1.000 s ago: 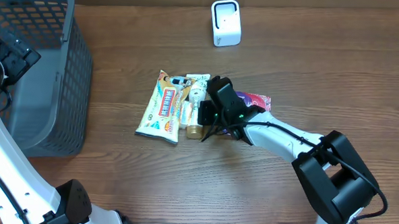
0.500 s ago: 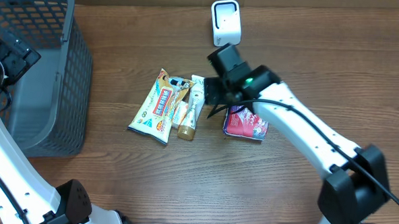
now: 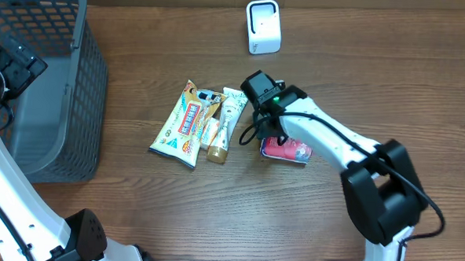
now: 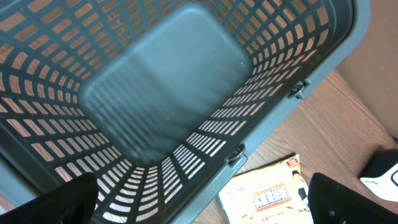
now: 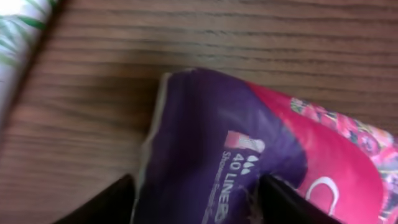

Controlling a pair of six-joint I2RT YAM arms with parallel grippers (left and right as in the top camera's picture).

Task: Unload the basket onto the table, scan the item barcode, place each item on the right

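Fingers, right: the right gripper (image 5: 199,202) is straddling the purple end of the liner packet (image 5: 249,143), its two fingers (image 5: 112,202) standing apart on either side. Whether they are already squeezing it I cannot tell.
Fingers, left: the left gripper (image 4: 199,208) is hanging wide open over the grey basket (image 4: 292,81), holding nothing.
Packet position: the liner packet is lying flat on the wooden table (image 3: 392,67), just right of the tube (image 3: 228,114) and the snack bar wrapper (image 3: 185,124). It is sitting well apart from the white scanner (image 3: 262,26) at the far edge.
Progress: judging by this, the pick-up is only beginning; lifting, carrying to the scanner and showing the barcode are all remaining.
Barcode: no barcode is showing on the visible face; it is probably sitting underneath or on another side.
Hidden: the arm is covering part of the packet from overhead, the wrist view is cropping its pink end, and the print beyond "40 LINE…" is blurring out.
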